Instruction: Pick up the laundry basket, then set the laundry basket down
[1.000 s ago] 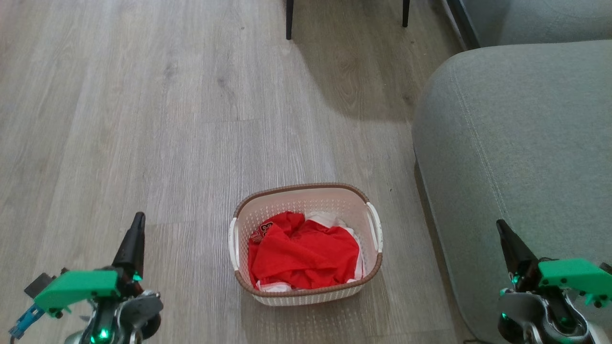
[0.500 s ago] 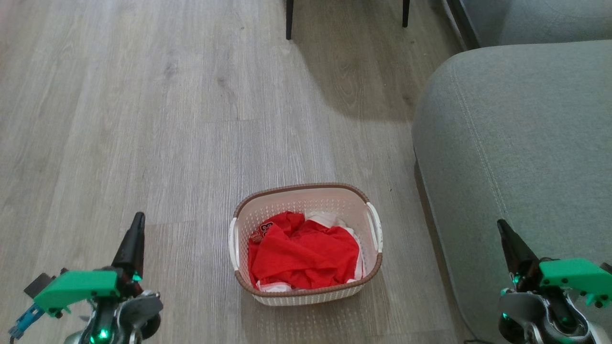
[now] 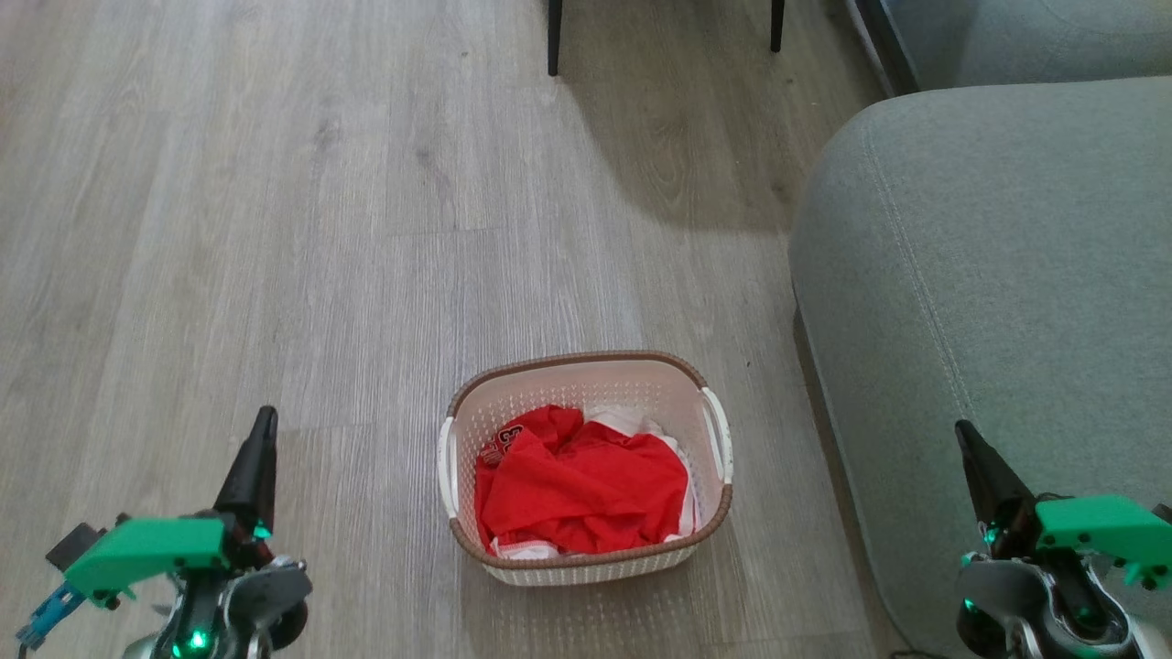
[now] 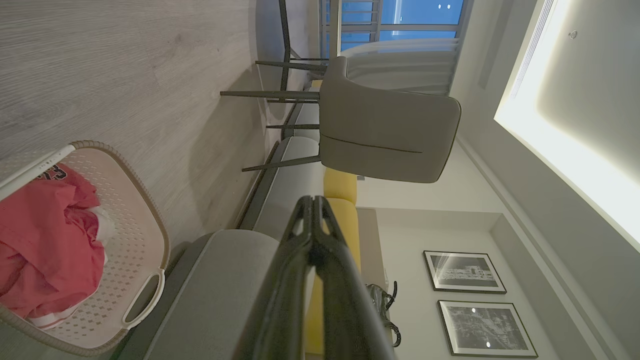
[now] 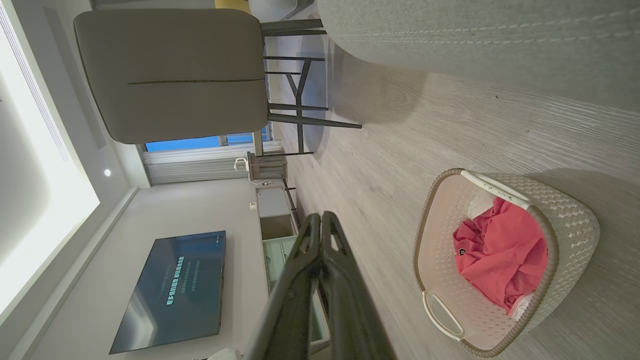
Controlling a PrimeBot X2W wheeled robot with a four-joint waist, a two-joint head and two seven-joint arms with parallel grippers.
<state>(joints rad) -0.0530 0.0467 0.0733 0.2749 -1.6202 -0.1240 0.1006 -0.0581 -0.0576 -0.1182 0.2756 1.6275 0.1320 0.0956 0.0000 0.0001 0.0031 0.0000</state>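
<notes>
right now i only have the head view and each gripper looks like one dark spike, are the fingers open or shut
Observer: The left gripper is shut. In its wrist view the two fingertips meet.
Operator: and the other one
Observer: The right gripper is shut too, with its tips together.
Operator: what stands ahead, up top in my view
Observer: A grey upholstered chair on thin dark legs stands there, on the floor beyond the laundry basket.
</notes>
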